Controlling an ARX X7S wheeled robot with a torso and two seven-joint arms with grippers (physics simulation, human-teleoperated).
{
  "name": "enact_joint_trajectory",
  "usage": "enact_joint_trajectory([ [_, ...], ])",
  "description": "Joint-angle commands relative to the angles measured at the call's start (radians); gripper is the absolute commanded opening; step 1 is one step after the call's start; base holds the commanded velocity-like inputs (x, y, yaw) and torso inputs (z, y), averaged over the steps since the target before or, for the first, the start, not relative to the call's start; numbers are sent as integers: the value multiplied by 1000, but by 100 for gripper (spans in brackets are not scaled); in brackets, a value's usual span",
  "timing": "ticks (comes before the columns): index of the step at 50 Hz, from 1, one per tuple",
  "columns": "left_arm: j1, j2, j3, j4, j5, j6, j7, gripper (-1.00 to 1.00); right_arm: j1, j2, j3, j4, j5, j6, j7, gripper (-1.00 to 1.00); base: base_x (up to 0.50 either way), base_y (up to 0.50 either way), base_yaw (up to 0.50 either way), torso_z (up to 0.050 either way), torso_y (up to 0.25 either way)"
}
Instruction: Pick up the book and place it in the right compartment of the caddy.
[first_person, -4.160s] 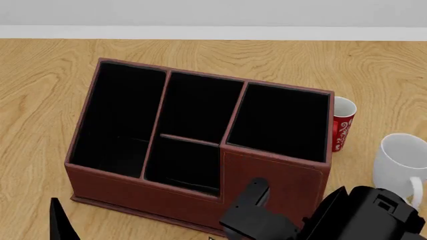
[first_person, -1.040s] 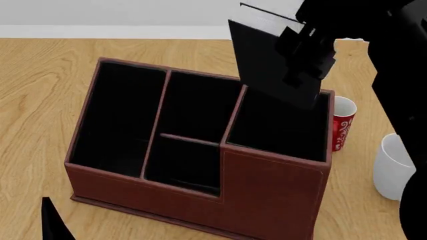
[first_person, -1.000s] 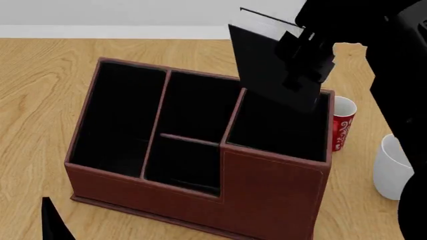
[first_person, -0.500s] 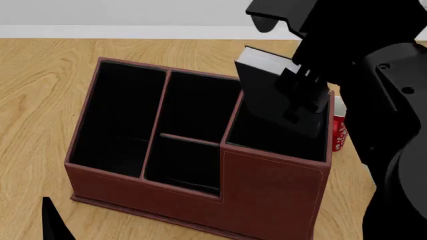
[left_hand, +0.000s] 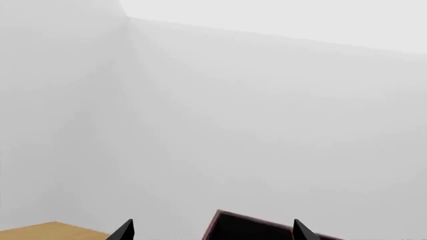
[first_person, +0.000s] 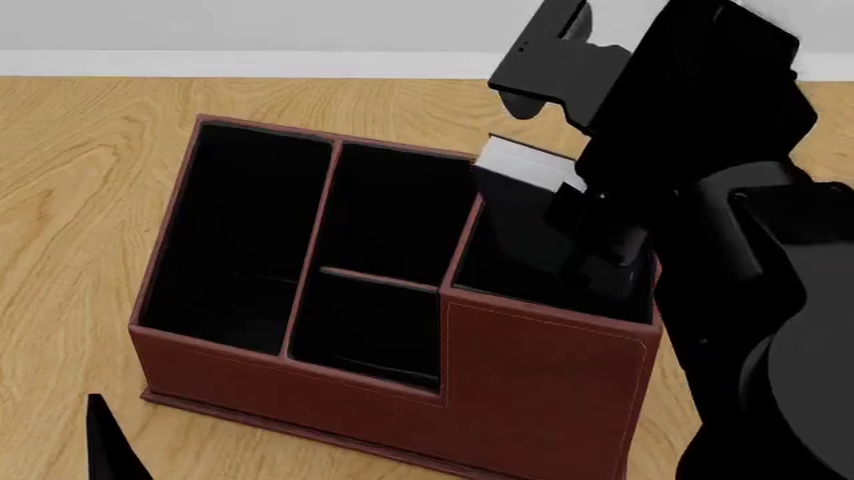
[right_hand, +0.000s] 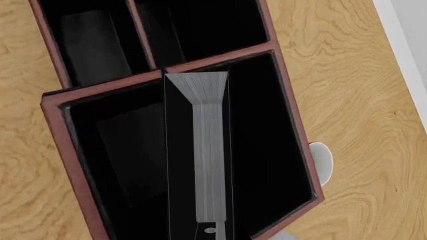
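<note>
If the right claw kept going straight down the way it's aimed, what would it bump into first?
Probably the black floor of the right compartment in the caddy. The right gripper points down into it, shut on the book, so the book's lower edge would likely land first. How far down the floor lies is unclear.

Right compartment occupied, the other sections open

The book (first_person: 523, 200) and the right arm (first_person: 694, 200) fill the right compartment (right_hand: 267, 150) of the caddy (first_person: 534, 370); the long section (first_person: 234, 240) and divided middle section (first_person: 387, 270) stand unobstructed from above.
</note>
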Motion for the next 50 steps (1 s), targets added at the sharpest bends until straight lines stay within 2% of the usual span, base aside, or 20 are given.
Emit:
enact_joint_trajectory([
  [1, 2, -6, 6, 6, 8, -11, -15, 100, -49, 1, 107, 5, -129, -42, 24, -100, 0, 0, 0, 0, 0],
  [19, 6, -16, 16, 19, 15, -37, -41, 100, -117, 4, 229, 5, -251, -56, 48, -100, 0, 0, 0, 1, 1],
  [20, 6, -16, 16, 20, 16, -38, -43, 100, -119, 4, 233, 5, -256, -56, 51, 100, 0, 0, 0, 0, 0],
  [50, 2, -27, 37, 14, 3, -26, -60, 100, -89, -2, 281, 5, -298, -60, 60, 100, 0, 0, 0, 0, 0],
])
